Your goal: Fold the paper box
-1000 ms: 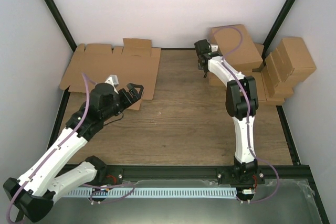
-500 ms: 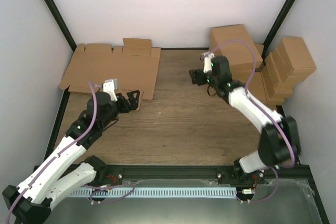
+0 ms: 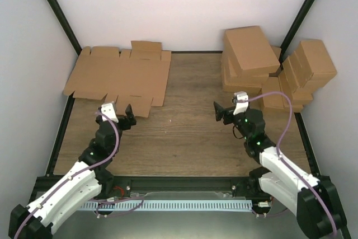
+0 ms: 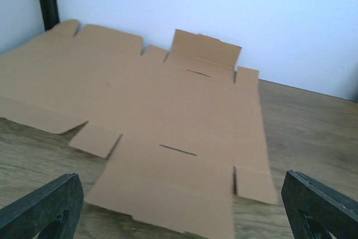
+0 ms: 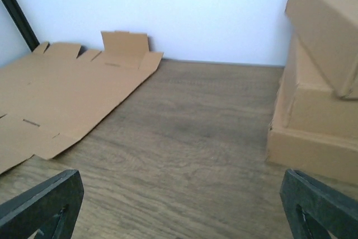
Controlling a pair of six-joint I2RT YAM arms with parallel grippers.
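The paper box (image 3: 250,48) is a folded, wide, shallow brown box. It lies tilted on top of the pile of boxes at the back right and also shows in the right wrist view (image 5: 327,20). My right gripper (image 3: 224,110) is open and empty, well above the wooden table, just in front of that pile. In the right wrist view (image 5: 179,208) only bare wood lies between its fingers. My left gripper (image 3: 120,117) is open and empty too, just short of the near edge of the flat blanks; its wrist view (image 4: 179,211) looks across them.
Flat brown cardboard blanks (image 3: 120,76) lie stacked at the back left, seen also by the left wrist camera (image 4: 151,110) and the right wrist camera (image 5: 61,93). Smaller closed boxes (image 3: 305,71) are piled at the back right corner. Black frame posts (image 3: 56,9) stand at the corners.
My right gripper opened and moved away from the paper box on the pile, then drew back toward the near edge. The left arm also pulled back from the flat blanks.
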